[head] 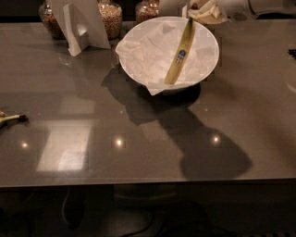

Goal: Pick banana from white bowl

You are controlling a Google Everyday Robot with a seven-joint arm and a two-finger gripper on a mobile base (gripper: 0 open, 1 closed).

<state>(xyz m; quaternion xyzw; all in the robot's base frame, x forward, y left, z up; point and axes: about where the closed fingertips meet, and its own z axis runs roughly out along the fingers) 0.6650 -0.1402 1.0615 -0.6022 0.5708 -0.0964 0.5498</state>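
The banana (179, 54), yellow-green with a blue sticker, stands steeply in the white bowl (211, 59). Its lower end rests near the bowl's front rim on the crumpled white paper (148, 55). Its upper end reaches the gripper (200, 14) at the bowl's far right rim. The gripper is white and partly cut off by the top edge of the camera view. It appears shut on the banana's top end.
Glass jars of grain (111, 18) stand along the table's back edge, with a white folded paper stand (81, 25) in front of them. A dark-tipped banana end (10, 119) lies at the left edge. A dark object (292, 52) sits at the right edge.
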